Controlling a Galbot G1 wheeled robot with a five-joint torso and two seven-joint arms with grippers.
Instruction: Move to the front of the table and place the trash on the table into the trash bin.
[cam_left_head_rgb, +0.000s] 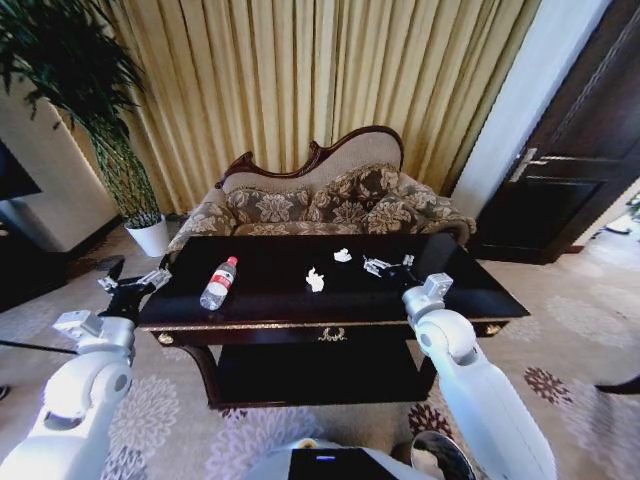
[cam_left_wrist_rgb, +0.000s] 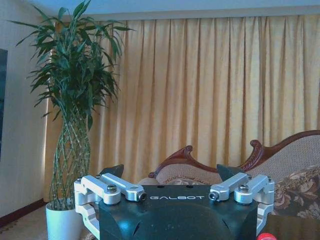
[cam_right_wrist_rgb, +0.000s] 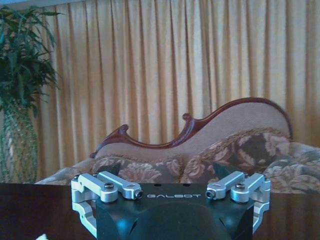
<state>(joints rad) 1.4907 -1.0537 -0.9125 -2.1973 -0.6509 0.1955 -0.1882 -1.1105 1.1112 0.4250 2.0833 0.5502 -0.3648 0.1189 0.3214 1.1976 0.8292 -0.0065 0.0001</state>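
The dark glossy table (cam_left_head_rgb: 262, 256) stands right in front of me. On its left part lies a clear plastic bottle (cam_left_head_rgb: 219, 283) with a red cap; the cap (cam_left_wrist_rgb: 265, 236) shows at the edge of the left wrist view. Two white crumpled scraps (cam_left_head_rgb: 315, 280) (cam_left_head_rgb: 342, 255) rest near the middle. My left gripper (cam_left_head_rgb: 131, 283) (cam_left_wrist_rgb: 170, 172) hovers open just off the table's left end, close to the bottle. My right gripper (cam_left_head_rgb: 390, 266) (cam_right_wrist_rgb: 165, 169) is open above the table's right half, right of the scraps. The round, shiny-rimmed trash bin (cam_left_head_rgb: 440, 455) sits on the floor by my right arm.
A carved-back patterned sofa (cam_left_head_rgb: 330, 200) runs behind the table, with gold curtains beyond. A tall plant in a white pot (cam_left_head_rgb: 152, 237) stands at the back left. A dark door (cam_left_head_rgb: 580, 150) is at the right. Patterned carpet surrounds the table; a lower shelf (cam_left_head_rgb: 310, 372) lies under its top.
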